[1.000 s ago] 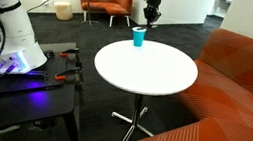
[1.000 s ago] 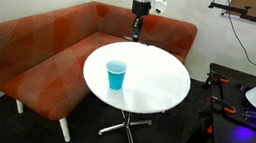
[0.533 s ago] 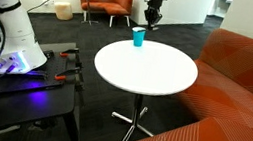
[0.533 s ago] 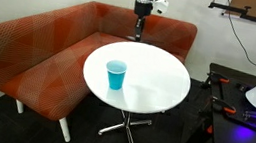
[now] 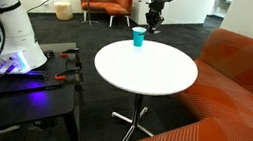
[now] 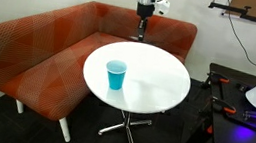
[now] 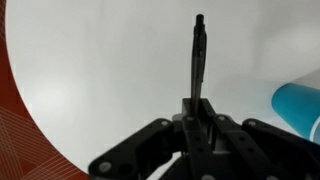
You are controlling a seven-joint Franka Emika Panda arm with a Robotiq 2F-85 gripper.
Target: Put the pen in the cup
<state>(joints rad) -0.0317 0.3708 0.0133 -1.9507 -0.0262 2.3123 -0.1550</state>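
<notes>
In the wrist view my gripper (image 7: 197, 112) is shut on the dark pen (image 7: 197, 55), which sticks straight out from between the jaws over the round white table (image 7: 90, 70). The blue cup (image 7: 300, 105) shows at the right edge of that view. In both exterior views the gripper (image 5: 153, 22) (image 6: 142, 28) hangs above the table's far edge with the pen about level. The cup (image 5: 137, 38) (image 6: 115, 75) stands upright on the table (image 5: 146, 74) (image 6: 151, 85), apart from the gripper.
An orange-red corner sofa (image 6: 30, 48) wraps round the table's far side and also shows in an exterior view (image 5: 235, 87). A black bench with the robot base (image 5: 12, 59) stands beside the table. An orange armchair (image 5: 111, 6) is far behind.
The gripper with the pen has shifted slightly sideways above the table's far edge. The cup has not moved.
</notes>
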